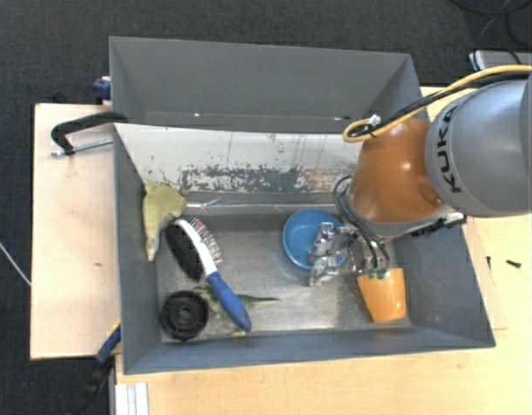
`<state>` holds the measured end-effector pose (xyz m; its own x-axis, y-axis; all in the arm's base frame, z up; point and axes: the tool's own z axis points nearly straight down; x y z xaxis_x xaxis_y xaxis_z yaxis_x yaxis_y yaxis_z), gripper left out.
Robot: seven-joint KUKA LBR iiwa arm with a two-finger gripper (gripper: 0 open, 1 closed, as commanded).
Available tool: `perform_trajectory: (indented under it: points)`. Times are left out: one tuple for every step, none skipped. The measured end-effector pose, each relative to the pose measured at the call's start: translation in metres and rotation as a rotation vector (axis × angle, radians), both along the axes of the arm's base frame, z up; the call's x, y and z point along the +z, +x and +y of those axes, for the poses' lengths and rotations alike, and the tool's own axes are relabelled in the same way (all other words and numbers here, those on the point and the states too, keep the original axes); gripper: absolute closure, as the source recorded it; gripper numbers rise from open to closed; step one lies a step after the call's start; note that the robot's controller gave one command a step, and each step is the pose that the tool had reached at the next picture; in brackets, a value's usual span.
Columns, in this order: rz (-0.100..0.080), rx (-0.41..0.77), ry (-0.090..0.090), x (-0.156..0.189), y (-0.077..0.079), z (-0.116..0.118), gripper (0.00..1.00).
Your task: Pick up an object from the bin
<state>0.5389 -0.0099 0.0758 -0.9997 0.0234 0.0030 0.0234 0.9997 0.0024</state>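
Note:
My gripper [328,264] is low in the bin, right of the middle, its metal fingers reaching down at the right edge of a blue bowl [302,237]. Whether the fingers touch the bowl's rim I cannot make out. An orange cup [383,296] lies on its side just to the gripper's right, close to the front wall.
On the left side lie a hairbrush with black head and blue handle [201,266], a round black disc [182,315] in the front left corner, a pale green cloth-like thing [158,213] by the left wall and a thin green piece [253,300]. The arm's orange cover hangs over the right back.

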Motion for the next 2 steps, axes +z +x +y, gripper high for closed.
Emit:
perform_trajectory:
  points:
    - [-0.016,0.033,-0.003,0.119,-0.016,-0.008,1.0]
    - [-0.014,0.353,-0.005,0.199,-0.046,-0.043,1.0]
